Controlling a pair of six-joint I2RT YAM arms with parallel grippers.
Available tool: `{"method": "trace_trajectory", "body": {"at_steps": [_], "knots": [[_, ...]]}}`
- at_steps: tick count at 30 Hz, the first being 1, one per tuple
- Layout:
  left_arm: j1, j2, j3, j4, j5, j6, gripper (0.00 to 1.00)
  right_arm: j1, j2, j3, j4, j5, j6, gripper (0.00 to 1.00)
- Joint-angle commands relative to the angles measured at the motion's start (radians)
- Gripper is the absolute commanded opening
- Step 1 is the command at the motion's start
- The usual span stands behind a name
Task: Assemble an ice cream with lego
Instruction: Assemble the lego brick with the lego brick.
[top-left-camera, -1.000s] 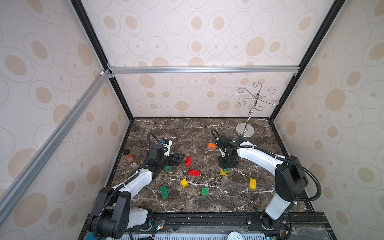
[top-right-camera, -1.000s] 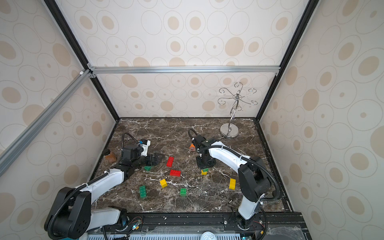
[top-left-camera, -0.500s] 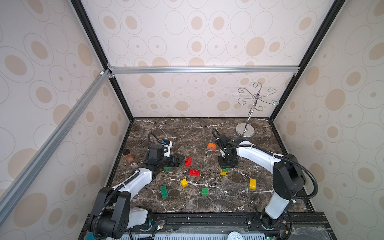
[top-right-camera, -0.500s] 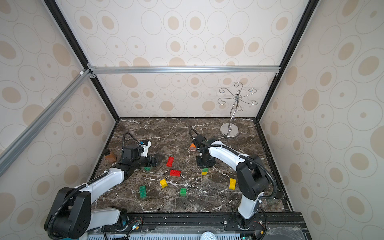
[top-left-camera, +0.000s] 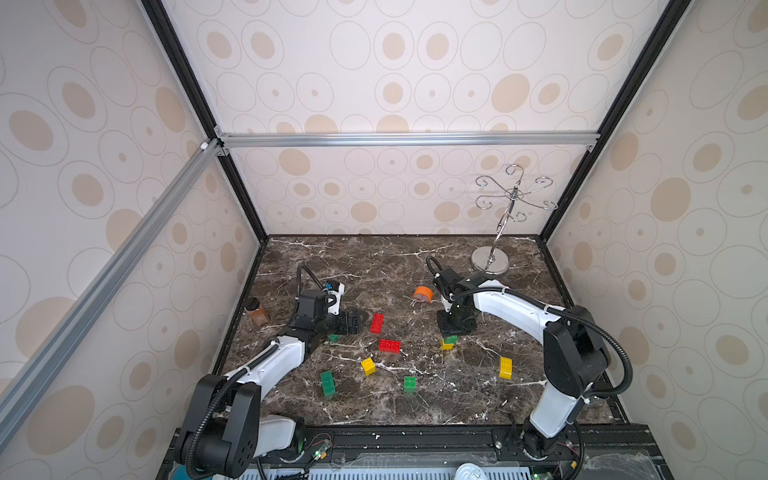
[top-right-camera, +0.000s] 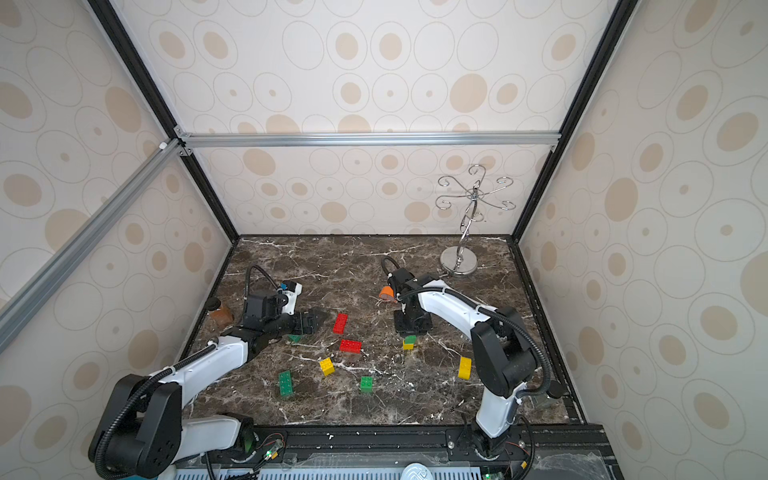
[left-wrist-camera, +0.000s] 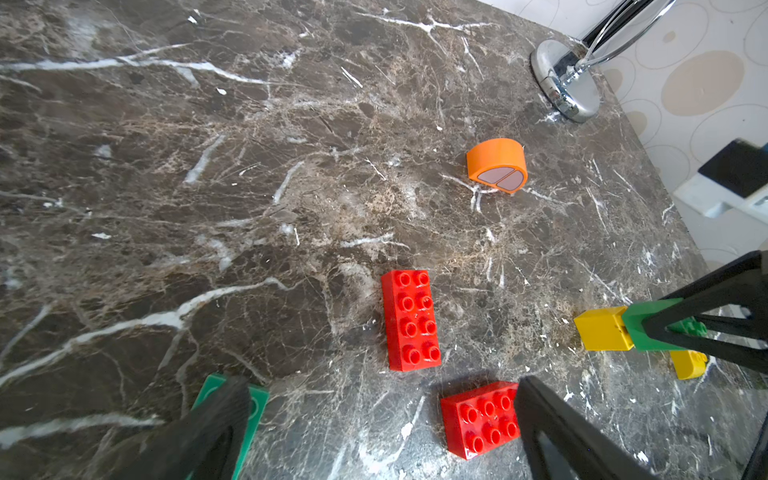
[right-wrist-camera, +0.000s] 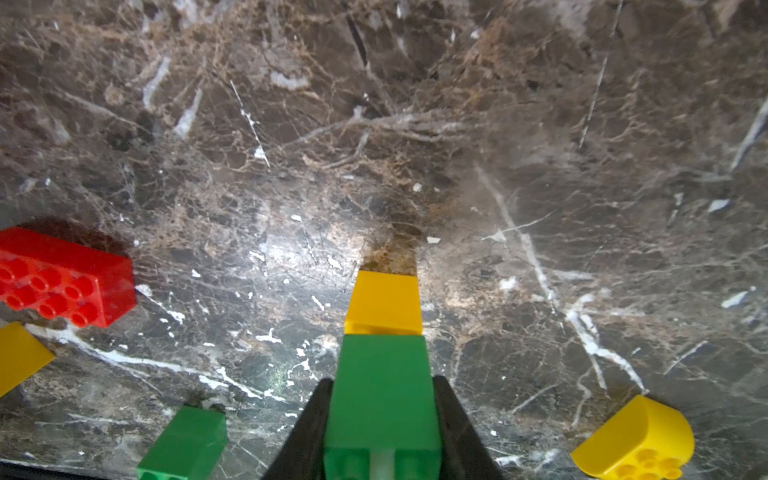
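Observation:
My right gripper (right-wrist-camera: 382, 382) is shut on a green lego brick (right-wrist-camera: 382, 386) that sits on a yellow brick (right-wrist-camera: 384, 301) on the marble top; both top views show this stack (top-left-camera: 449, 340) (top-right-camera: 409, 341). My left gripper (left-wrist-camera: 380, 384) is open and low over the table. One of its fingers covers part of a flat green piece (left-wrist-camera: 255, 409), the other stands beside a red brick (left-wrist-camera: 478, 419). A longer red brick (left-wrist-camera: 411, 320) lies just beyond. The orange dome (top-left-camera: 423, 294) lies behind my right gripper (top-left-camera: 453, 328). A yellow dome (right-wrist-camera: 636, 436) lies close by.
Loose bricks lie toward the front: yellow (top-left-camera: 368, 365), green (top-left-camera: 328, 383), green (top-left-camera: 409, 383), yellow (top-left-camera: 505, 368). A brown jar (top-left-camera: 257, 311) stands at the left wall. A chrome hook stand (top-left-camera: 490, 262) occupies the back right corner.

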Motion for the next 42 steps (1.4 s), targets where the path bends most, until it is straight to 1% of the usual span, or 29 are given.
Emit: {"method": "trace_trajectory", "body": {"at_steps": [1, 11, 26, 34, 42], "knots": [[-0.004, -0.001, 0.043, -0.009, -0.005, 0.026, 1.0, -0.008, 0.062, -0.002, -0.035, 0.026, 0.006, 0.0], [-0.003, 0.005, 0.049, -0.014, -0.004, 0.028, 1.0, 0.0, 0.096, 0.01, -0.037, 0.047, -0.034, 0.0], [-0.003, 0.007, 0.057, -0.029, -0.007, 0.041, 1.0, 0.024, 0.003, 0.001, -0.051, 0.058, -0.075, 0.0], [-0.003, 0.006, 0.057, -0.03, -0.004, 0.043, 1.0, 0.028, -0.014, 0.002, -0.04, 0.055, -0.085, 0.0], [-0.003, 0.004, 0.056, -0.031, -0.004, 0.044, 1.0, 0.029, 0.003, 0.023, -0.052, 0.044, -0.087, 0.0]]}}
